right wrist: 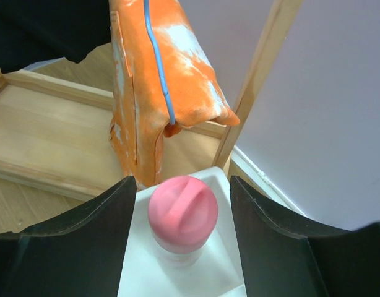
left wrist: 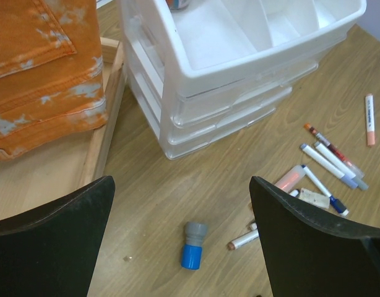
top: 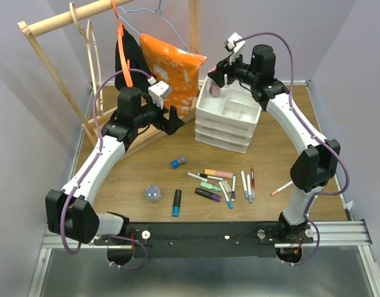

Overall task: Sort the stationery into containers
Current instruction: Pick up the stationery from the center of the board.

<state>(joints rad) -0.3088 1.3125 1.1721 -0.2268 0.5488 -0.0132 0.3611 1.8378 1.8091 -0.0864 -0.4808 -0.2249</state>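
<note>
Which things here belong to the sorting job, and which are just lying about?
Belong to the job:
- pink-capped bottle, standing in the tray
- blue-capped bottle, on the table
- pens and highlighters, scattered on the table
- blue highlighter, lying apart

Just lying about:
- orange bag
- wooden rack

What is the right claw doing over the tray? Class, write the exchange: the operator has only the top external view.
Observer: The right wrist view shows a pink-capped bottle standing upright in a corner compartment of the tray, between the fingers of the right claw.
Operator: Is it gripped?
Observer: No, a gap shows on each side of the cap; the claw is open.
Operator: And the left claw?
Observer: Its wrist view shows it open, above a blue-capped bottle lying on the table.
</note>
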